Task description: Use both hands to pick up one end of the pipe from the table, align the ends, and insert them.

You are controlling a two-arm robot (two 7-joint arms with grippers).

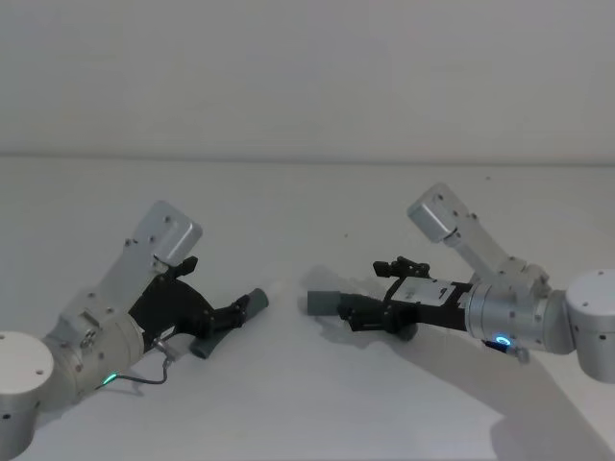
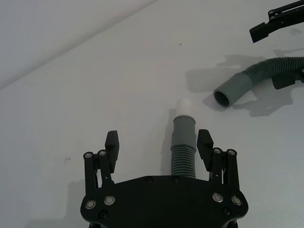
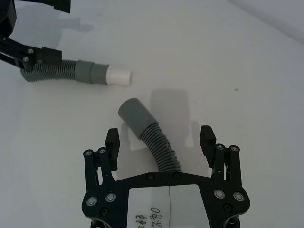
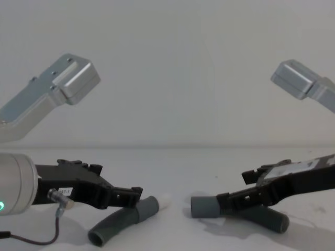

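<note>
**Left gripper** [image 2: 158, 138]: jaws spread wide, low over the table [image 1: 307, 211], holding nothing. It straddles the left hose piece [image 2: 184, 154]. The hose sits off-centre, just beside one finger [image 2: 204, 142] and well apart from the other.

**Right gripper** [image 3: 160, 138]: jaws spread wide, holding nothing. It straddles the right hose piece [image 3: 161, 149] at roughly mid-gap.

**Left hose piece:** lying on the table with its ribbed body between the fingers. The smooth cuff and white tip [image 2: 184, 107] project forward toward the other piece.

**Right hose piece:** lying on the table, curved. Its open cuff [image 3: 136, 115] reaches past the fingertips, facing the white tip's way but at an angle to it.

**Hazards, as judged**
- **Off-centre close on the left:** the nearer finger would likely meet the hose first and shove it sideways, swinging the tip off line.
- **Flexible ribbed body:** a grip well behind the cuff may let the free end droop or bend once lifted.
- **Curved right piece:** it could roll in the jaws as they close, turning the mouth away.
- **Angled ends:** pushing the ends together before they line up would probably catch the tip on the cuff rim or buckle a hose.

**Edges and room**
- Bare table lies between the two ends, with nothing else nearby.
- The far table edge is well behind both grippers.
- The grippers are apart now, but only short lengths of hose project ahead of the fingertips. The fingers will probably come close to each other at insertion.
</note>
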